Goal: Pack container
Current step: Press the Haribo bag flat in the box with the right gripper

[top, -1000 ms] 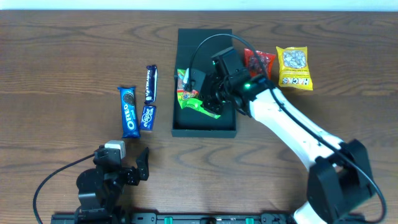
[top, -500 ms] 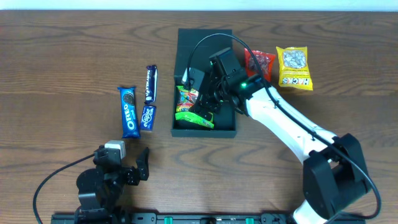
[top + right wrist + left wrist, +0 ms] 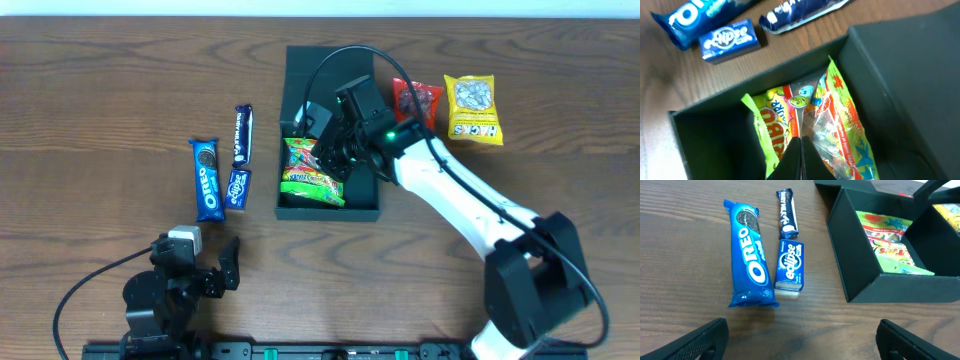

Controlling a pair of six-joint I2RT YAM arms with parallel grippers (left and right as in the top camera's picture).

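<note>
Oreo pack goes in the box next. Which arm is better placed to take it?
Left, probably. The left gripper is open and faces the Oreo pack on its own side; the right gripper is shut over the candy bag inside the box, farther away.

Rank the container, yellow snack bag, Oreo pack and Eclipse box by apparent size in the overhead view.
1. container
2. yellow snack bag
3. Oreo pack, about as long as the bag but much narrower
4. Eclipse box
All sit at similar depth, so nearness hardly matters.

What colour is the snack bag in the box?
The snack bag is green with red and yellow print; clearest in right wrist view.
</note>
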